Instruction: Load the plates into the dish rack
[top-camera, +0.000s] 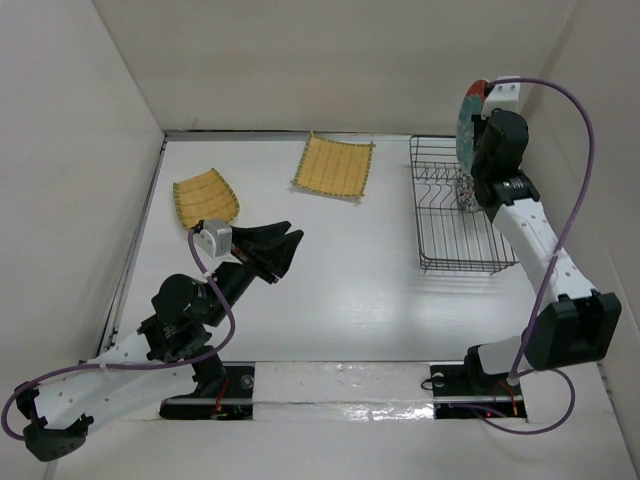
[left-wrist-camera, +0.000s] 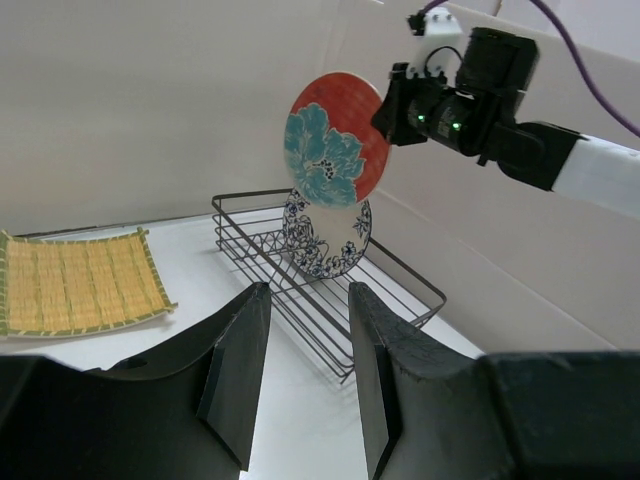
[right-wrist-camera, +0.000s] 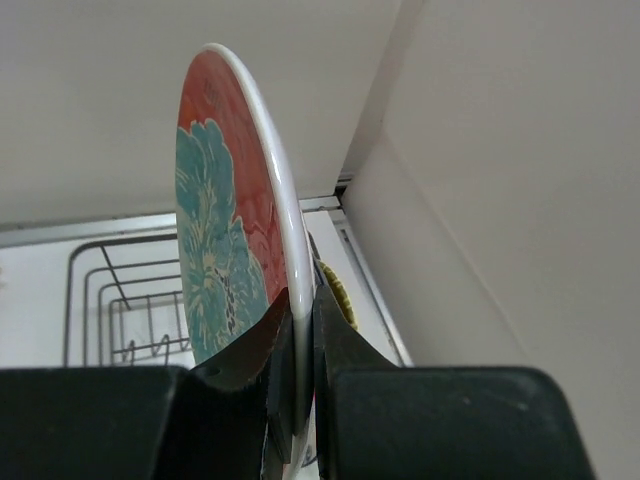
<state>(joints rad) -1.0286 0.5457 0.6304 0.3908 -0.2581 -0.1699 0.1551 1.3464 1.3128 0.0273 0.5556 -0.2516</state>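
Note:
My right gripper (top-camera: 480, 135) is shut on the rim of the large red plate (top-camera: 467, 122) with the teal flower and holds it upright, edge-on, above the far end of the black wire dish rack (top-camera: 440, 240). In the right wrist view the fingers (right-wrist-camera: 345, 340) pinch the red plate (right-wrist-camera: 225, 230). The speckled plate (left-wrist-camera: 328, 235) stands in the dish rack (left-wrist-camera: 300, 300) below the red plate (left-wrist-camera: 335, 140). A yellow plate edge (right-wrist-camera: 338, 290) shows behind the finger. Two square bamboo plates (top-camera: 205, 198) (top-camera: 335, 165) lie on the table. My left gripper (top-camera: 285, 245) is open and empty.
White walls close in the table on the left, back and right; the right wall (top-camera: 600, 150) runs close beside the rack. A purple cable (top-camera: 580, 130) loops over the right arm. The near bamboo plate (left-wrist-camera: 75, 280) lies left of the rack.

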